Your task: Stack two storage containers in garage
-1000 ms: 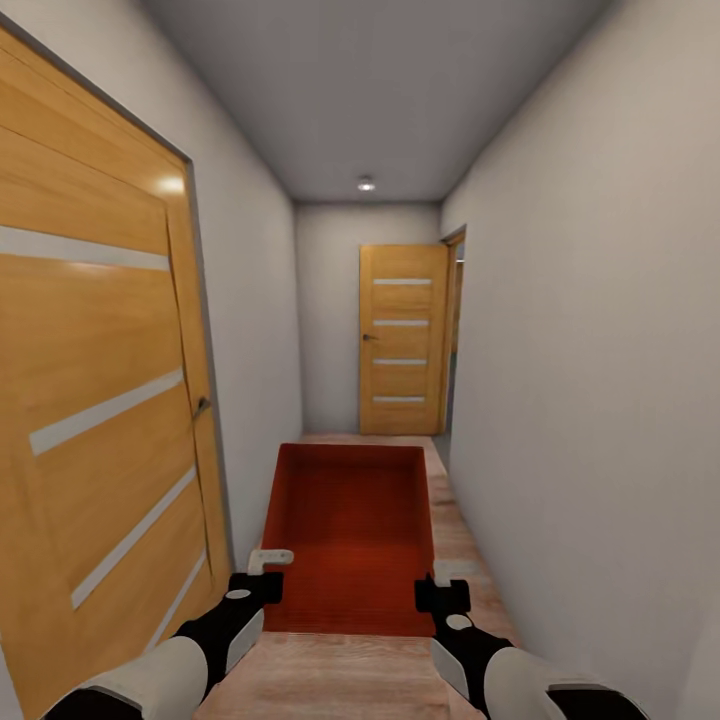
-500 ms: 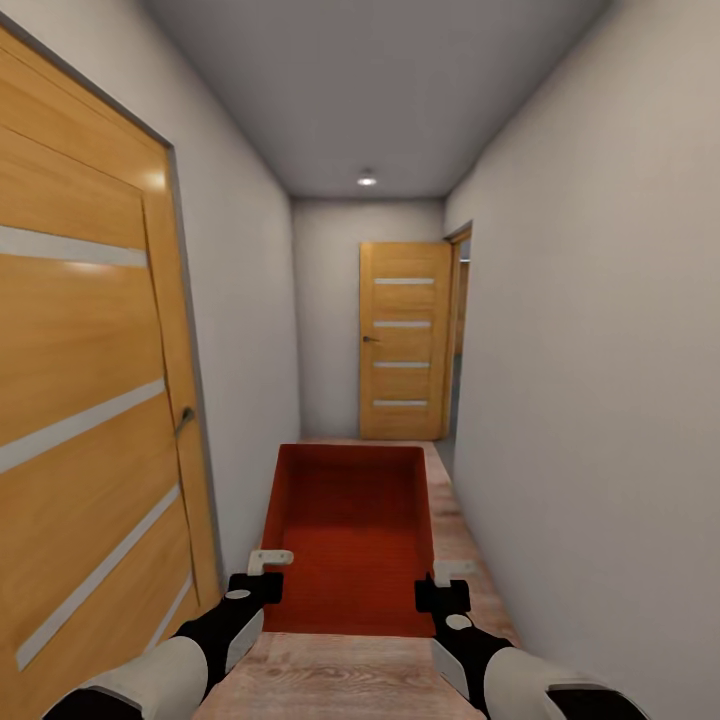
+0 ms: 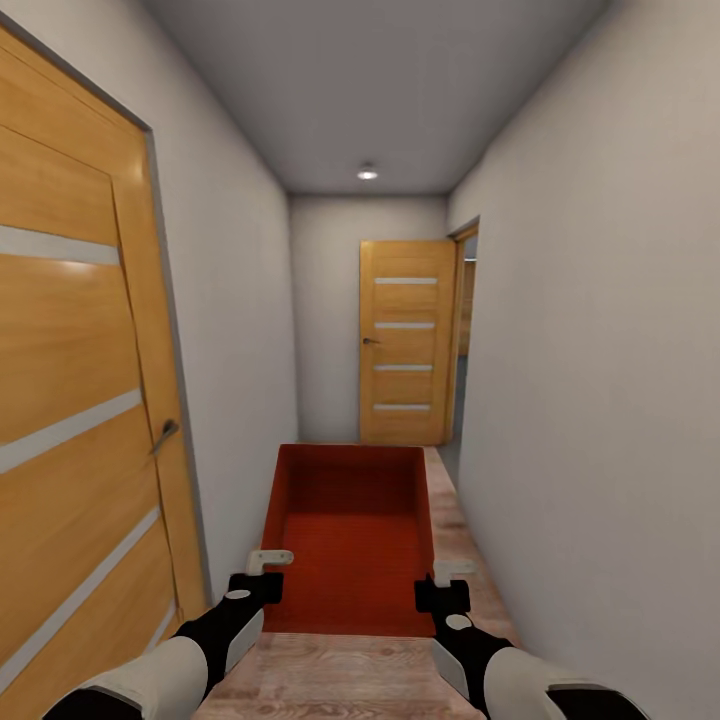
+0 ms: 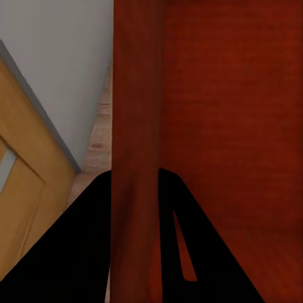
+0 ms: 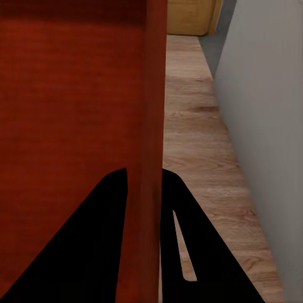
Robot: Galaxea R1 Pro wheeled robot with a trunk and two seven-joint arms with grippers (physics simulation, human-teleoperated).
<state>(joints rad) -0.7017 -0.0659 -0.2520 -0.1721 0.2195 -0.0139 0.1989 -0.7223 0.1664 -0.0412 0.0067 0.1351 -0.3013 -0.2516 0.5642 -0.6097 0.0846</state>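
One storage container [image 3: 350, 530], a lidless red-orange box, hangs in front of me above the light wood hallway floor, with its long side pointing ahead. My left gripper [image 3: 268, 572] is shut on its left wall [image 4: 136, 126], one black finger [image 4: 82, 246] on each side. My right gripper [image 3: 440, 582] is shut on its right wall [image 5: 153, 95] in the same way. The box looks empty inside. The living room and the garage are out of view.
I am in a narrow hallway with grey-white walls. An orange-brown door [image 3: 70, 400] lies close on the left. Another such door [image 3: 405, 340] stands open against the far end wall, beside an open doorway [image 3: 463, 330] on the right. Wood planks [image 3: 340, 680] run underfoot.
The whole view has advanced down the hallway: the left door slid further toward the picture's left edge and the far door looks slightly nearer. Both grippers hold the container as before.
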